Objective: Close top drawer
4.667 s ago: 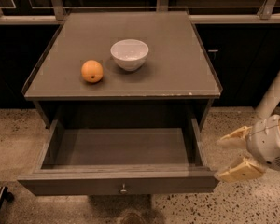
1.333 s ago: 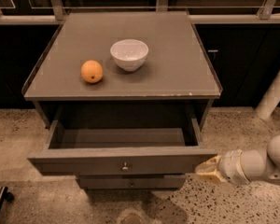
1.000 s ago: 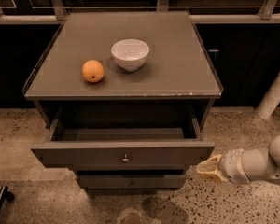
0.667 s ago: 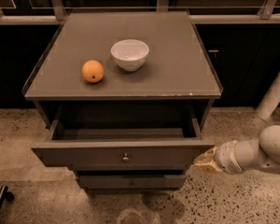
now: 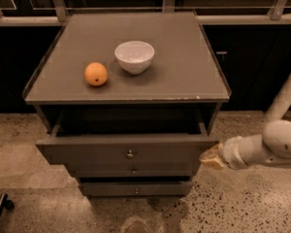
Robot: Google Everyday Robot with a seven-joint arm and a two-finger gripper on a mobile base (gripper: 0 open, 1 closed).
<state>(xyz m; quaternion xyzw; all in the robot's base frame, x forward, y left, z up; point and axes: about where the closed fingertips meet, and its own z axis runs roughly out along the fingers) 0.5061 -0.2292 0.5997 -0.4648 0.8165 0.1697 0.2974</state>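
Observation:
The top drawer (image 5: 87, 152) is a wide grey-brown panel with a small round metal knob (image 5: 130, 154) at its centre. It stands well out from the cabinet, with a wide dark gap above its front. My gripper (image 5: 209, 158) is at the drawer front's right end, touching its right edge, on a white arm that comes in from the right.
An orange (image 5: 96, 74) and a white bowl (image 5: 134, 56) sit on the cabinet top (image 5: 184, 76). Two narrower drawers (image 5: 134, 170) show below the top one. The floor is speckled stone. Dark glass cabinets stand behind.
The top drawer has slid in toward the cabinet, from far out to about halfway in. My gripper has followed its right end inward.

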